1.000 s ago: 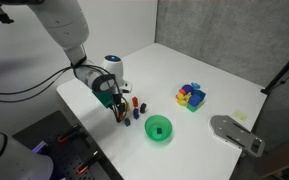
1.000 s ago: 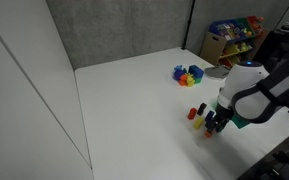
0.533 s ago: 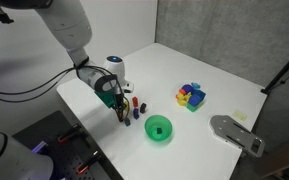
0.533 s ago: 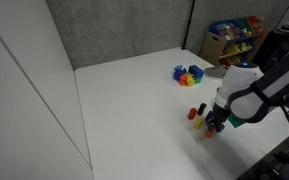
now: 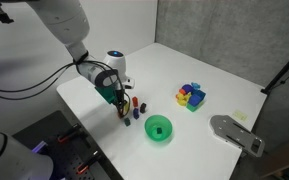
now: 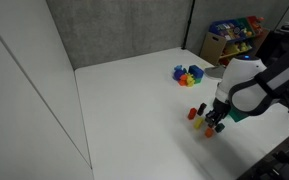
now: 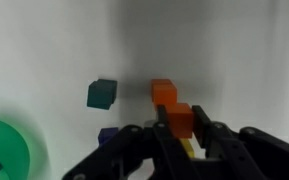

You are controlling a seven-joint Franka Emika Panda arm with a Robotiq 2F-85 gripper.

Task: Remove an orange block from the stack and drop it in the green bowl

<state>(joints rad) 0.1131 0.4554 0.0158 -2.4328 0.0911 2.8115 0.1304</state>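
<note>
The pincer (image 7: 181, 127) is hanging low over the stack (image 5: 134, 107), its two dark fingers (image 7: 201, 133) flanking one orange block (image 7: 179, 117). They are pressing on it and holding it. A second orange block (image 7: 164, 92) is sitting just beyond the first, touching or nearly so, and a teal block (image 7: 102, 94) is standing apart to one side. From above the blocks are showing squarish tops, so their long axes are pointing up off the table (image 5: 184, 60). In an exterior view they look like small upright pegs.

The green bowl (image 5: 167, 127) is lying near the stack, out toward the middle of the table, and is showing at the wrist view's lower corner (image 7: 19, 135). A coloured toy heap (image 5: 191, 96) is lying well apart, with bare white table beyond and around it.
</note>
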